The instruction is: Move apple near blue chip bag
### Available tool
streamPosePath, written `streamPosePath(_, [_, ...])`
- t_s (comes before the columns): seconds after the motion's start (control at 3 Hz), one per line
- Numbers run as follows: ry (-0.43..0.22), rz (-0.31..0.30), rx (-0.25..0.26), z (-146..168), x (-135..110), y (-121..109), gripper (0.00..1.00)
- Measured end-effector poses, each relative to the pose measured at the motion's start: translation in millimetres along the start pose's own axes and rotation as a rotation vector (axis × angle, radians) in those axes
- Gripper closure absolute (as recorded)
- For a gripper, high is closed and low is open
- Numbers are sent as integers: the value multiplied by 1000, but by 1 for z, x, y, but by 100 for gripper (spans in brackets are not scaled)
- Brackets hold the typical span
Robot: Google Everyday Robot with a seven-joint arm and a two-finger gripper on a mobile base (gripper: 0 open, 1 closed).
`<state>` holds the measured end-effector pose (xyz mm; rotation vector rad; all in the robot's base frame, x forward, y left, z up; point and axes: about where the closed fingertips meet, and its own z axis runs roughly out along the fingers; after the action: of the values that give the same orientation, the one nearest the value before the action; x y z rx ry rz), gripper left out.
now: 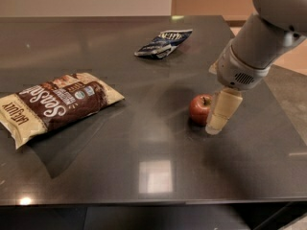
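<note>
The small red apple sits on the dark table, right of centre. The blue chip bag lies flat at the far middle of the table, well behind the apple. My gripper comes down from the upper right on a grey arm and its cream tip hangs a little above the table, right beside the apple's right side, touching or nearly touching it.
A larger brown and cream snack bag lies on the left side of the table. The table's front edge runs along the bottom and its right edge lies just past my arm.
</note>
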<state>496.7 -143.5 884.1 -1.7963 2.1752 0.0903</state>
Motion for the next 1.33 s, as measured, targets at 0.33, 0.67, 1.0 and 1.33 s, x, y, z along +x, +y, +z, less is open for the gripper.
streamPosePath(0.33, [14,1,-19,14,6,1,0])
streamPosePath(0.67, [30,7,-34,24,11,3,19])
streamPosePath(1.0, [32,5,-44,27,10,2,42])
streamPosePath(1.33, [22,1,-52,24,3,-1,65])
